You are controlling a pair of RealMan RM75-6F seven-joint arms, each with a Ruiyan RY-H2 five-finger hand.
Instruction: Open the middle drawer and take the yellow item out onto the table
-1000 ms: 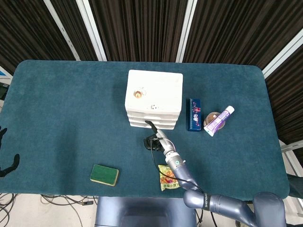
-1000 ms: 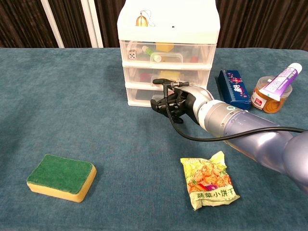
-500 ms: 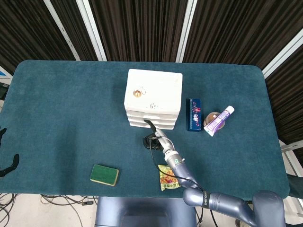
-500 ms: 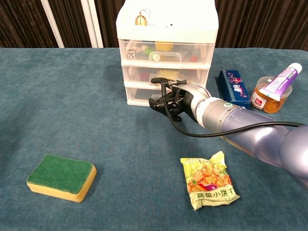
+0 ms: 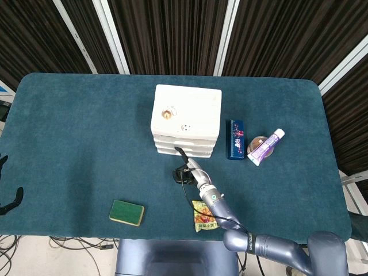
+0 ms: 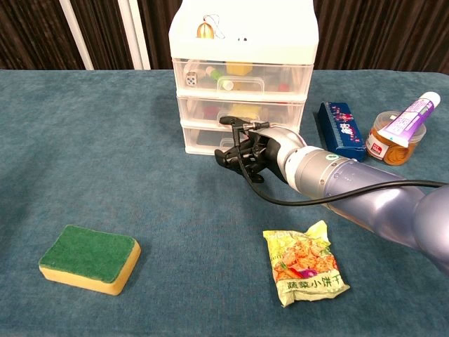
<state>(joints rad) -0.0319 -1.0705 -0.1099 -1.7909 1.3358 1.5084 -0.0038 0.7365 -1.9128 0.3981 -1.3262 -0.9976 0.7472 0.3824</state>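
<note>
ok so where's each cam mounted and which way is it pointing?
Head view: high above the table's near edge, looking steeply down; shows the right hand and arm, and black fingers of the left hand at the left edge.
Chest view: above the near edge, looking down at a slant toward the drawer unit; shows the right hand and forearm.
Shared: drawer unit, right hand, sponge, snack packet.
</note>
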